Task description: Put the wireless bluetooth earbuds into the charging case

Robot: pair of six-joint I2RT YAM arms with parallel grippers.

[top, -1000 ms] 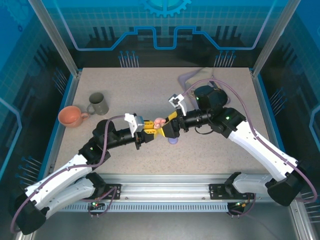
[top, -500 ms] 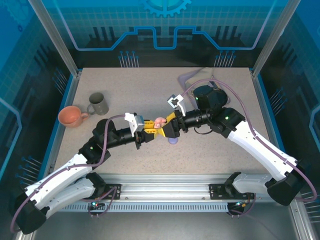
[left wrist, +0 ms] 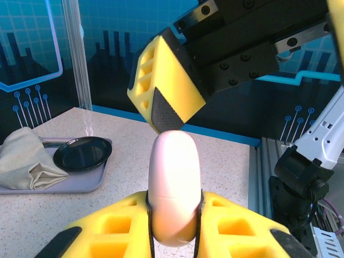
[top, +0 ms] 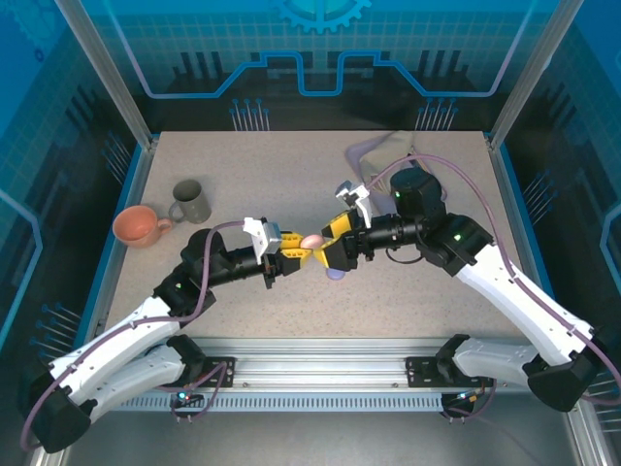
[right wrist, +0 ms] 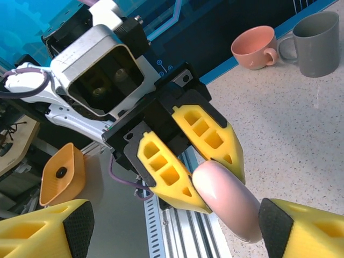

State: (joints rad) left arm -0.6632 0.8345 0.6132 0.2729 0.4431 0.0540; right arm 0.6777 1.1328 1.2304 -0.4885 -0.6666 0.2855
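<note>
Spreading across the scene, the speckled, matte beige table carries everything, and the two white-and-black arms reach in from its near edge to meet over its middle. At the far right lies a flat lavender-grey tray with a shallow rim, holding a crumpled beige cloth and a glossy black disc. On the left side a grey mug stands just beside a salmon cup, both upright and smooth-glazed. The left gripper is clamped hard on the pink charging case, its ribbed yellow plastic fingers pinching the flat sides. The case is a smooth, pale pink, pill-shaped shell held off the table; a fine seam rings it close to the fingertips. Its long axis runs along the left fingers, and its rounded free end points right, toward the other arm. The right gripper stands wide apart around that free end, one black rubber pad touching or just beside the case, the other finger well away. A small lavender thing lies on the table under the right gripper, partly hidden.
</note>
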